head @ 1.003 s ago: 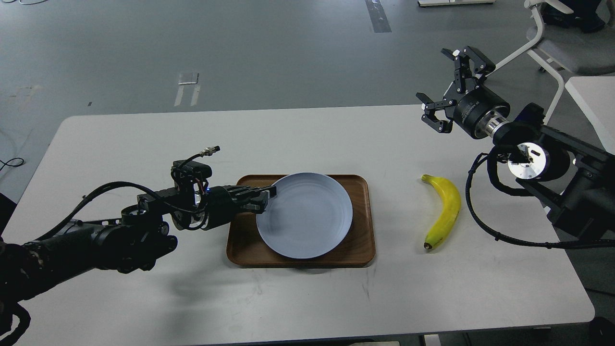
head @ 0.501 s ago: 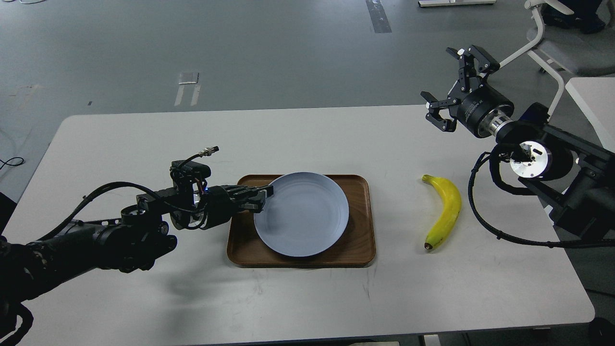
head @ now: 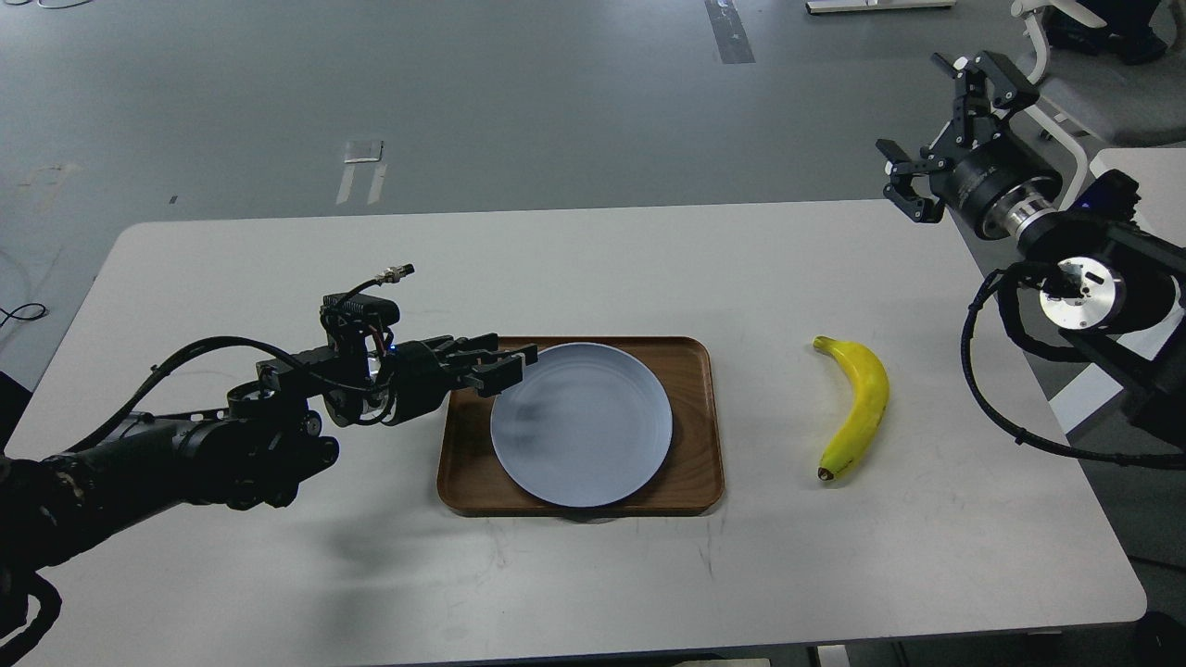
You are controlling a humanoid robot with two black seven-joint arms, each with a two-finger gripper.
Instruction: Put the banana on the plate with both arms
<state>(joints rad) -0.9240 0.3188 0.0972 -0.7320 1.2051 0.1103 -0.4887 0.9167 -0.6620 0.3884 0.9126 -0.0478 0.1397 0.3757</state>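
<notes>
The pale blue-grey plate (head: 593, 431) lies flat in the brown wooden tray (head: 700, 417) at the table's middle. My left gripper (head: 510, 368) hovers just over the plate's upper-left rim; its fingers are spread, it is open and holds nothing. The yellow banana (head: 860, 408) lies on the table to the right of the tray, stem end far, dark tip near. My right gripper (head: 927, 130) is open and empty, high above the table's far right corner, well away from the banana.
The white table (head: 278, 278) carries only the tray and the banana. A white chair (head: 1066, 56) and a second white table edge (head: 1144, 176) stand behind my right arm. Loose black cables (head: 982, 389) hang from the right arm near the banana.
My left gripper let go of the plate's left rim and opened; the plate settled flat on the tray. My right gripper moved right and up, away from the table.
</notes>
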